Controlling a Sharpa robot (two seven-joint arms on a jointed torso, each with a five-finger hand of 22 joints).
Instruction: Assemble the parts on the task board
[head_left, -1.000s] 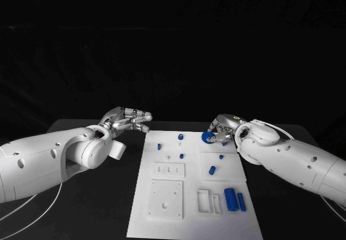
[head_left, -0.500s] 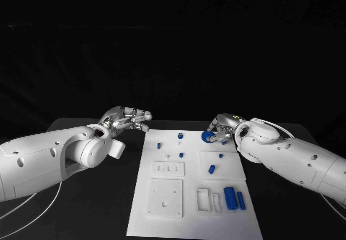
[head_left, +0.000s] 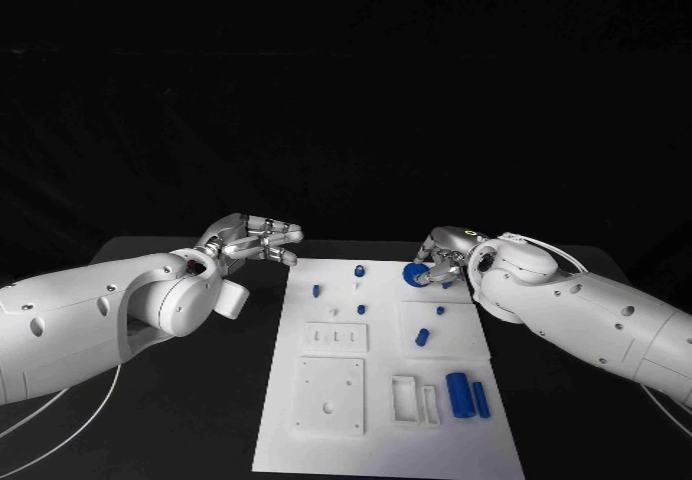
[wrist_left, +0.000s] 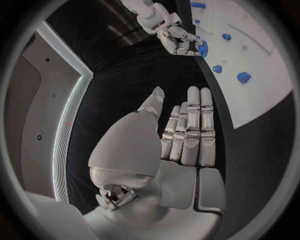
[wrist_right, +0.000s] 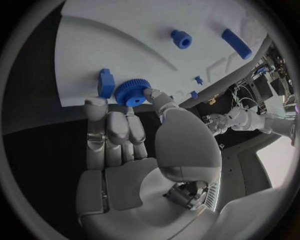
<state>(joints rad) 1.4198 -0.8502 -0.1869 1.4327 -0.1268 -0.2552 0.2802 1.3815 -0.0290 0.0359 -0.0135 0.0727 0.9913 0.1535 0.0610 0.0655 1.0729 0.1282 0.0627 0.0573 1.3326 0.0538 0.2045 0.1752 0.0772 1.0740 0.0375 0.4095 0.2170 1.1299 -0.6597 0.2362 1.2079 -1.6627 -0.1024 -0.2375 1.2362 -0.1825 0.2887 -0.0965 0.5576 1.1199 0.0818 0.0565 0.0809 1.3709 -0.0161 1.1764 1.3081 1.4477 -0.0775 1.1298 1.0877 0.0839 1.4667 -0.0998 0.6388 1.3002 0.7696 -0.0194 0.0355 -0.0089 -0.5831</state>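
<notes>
The white task board (head_left: 389, 440) lies lengthwise in the middle of the black table. My right hand (head_left: 450, 256) is at the board's far right corner and pinches a blue gear (head_left: 418, 273) between thumb and fingers. The right wrist view shows the gear (wrist_right: 131, 93) at the fingertips just over the board's edge (wrist_right: 75, 60), beside a small blue block (wrist_right: 105, 83). My left hand (head_left: 257, 241) hovers off the board's far left corner and holds nothing. The left wrist view shows its fingers (wrist_left: 190, 130) stretched out, and the right hand (wrist_left: 178, 37) with the gear (wrist_left: 202, 48) beyond them.
Several blue parts are on the board: a peg (head_left: 356, 271), a stub (head_left: 423, 338) and two cylinders (head_left: 460, 394) near white raised blocks (head_left: 413, 400). A square plate with holes (head_left: 332, 397) sits at the near left. Black table borders both long sides.
</notes>
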